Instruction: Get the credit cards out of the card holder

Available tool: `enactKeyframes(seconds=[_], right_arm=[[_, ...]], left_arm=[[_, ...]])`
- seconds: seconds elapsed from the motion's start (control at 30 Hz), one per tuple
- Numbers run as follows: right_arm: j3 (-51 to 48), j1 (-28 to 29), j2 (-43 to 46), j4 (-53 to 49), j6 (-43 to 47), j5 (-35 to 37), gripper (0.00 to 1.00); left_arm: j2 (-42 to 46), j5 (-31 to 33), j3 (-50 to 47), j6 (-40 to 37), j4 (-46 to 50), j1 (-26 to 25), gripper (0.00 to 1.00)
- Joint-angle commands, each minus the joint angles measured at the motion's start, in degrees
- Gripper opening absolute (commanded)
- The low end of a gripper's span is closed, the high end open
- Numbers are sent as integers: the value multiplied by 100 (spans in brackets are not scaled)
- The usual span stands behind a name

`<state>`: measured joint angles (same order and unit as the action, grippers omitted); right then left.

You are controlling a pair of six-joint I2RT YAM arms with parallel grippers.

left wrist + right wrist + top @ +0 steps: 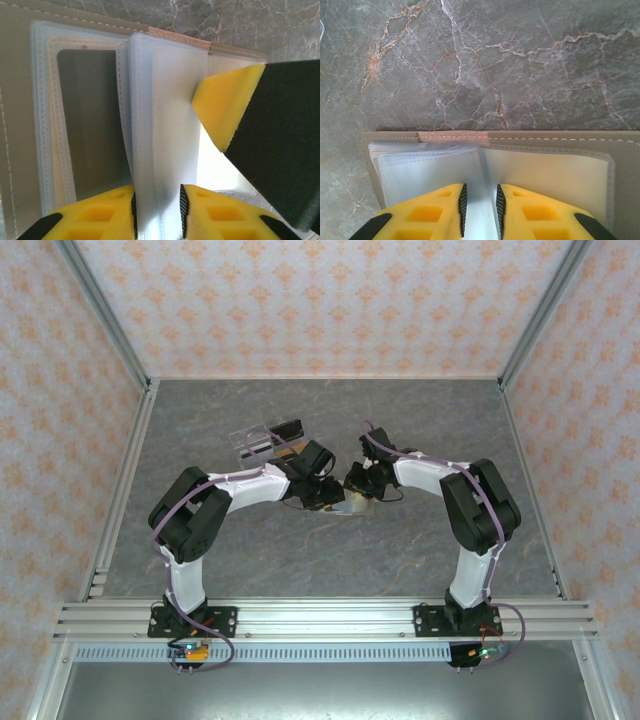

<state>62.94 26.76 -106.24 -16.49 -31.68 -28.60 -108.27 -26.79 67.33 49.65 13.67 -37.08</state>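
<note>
The card holder (352, 505) lies open on the table between the two arms. In the left wrist view its pale blue-grey panels (90, 125) face up inside a dull brownish-grey outer edge. A thick fold of inner sleeves stands up from it. My left gripper (157, 192) (325, 490) is closing on that fold. A yellow finger of my right gripper (225, 110) reaches in from the right. In the right wrist view the right gripper (481, 192) (358, 483) is part open around a thin translucent leaf of the card holder (560, 170). I cannot make out any credit card.
A clear plastic tray (262, 440) with dark and tan pieces sits just behind the left gripper. Grey marble table (330, 570) stretches in front of the grippers and behind them (480, 60). Metal frame rails run along the sides.
</note>
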Motion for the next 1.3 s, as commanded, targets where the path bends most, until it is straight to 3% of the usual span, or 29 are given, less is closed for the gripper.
enactKeyframes(seconds=[0.0, 0.2, 0.4, 0.7, 1.0, 1.27], right_arm=[[-180, -83, 148, 84, -73, 70, 26], [-229, -180, 770, -11, -86, 113, 30], [-229, -385, 1430, -206, -93, 274, 38], [-272, -570, 2228, -548, -6, 634, 41], [-284, -581, 2244, -586, -20, 676, 41], [-239, -581, 1821, -528, -48, 541, 33]], left_arm=[[-12, -38, -104, 49, -204, 41, 25], [45, -133, -156, 29, -344, 61, 17], [-1, -639, -172, 145, -946, 52, 29], [-277, -974, 189, 288, -1390, -75, 39], [-768, -892, 792, 144, -1042, -232, 49], [-700, -721, 738, 76, -906, -229, 45]])
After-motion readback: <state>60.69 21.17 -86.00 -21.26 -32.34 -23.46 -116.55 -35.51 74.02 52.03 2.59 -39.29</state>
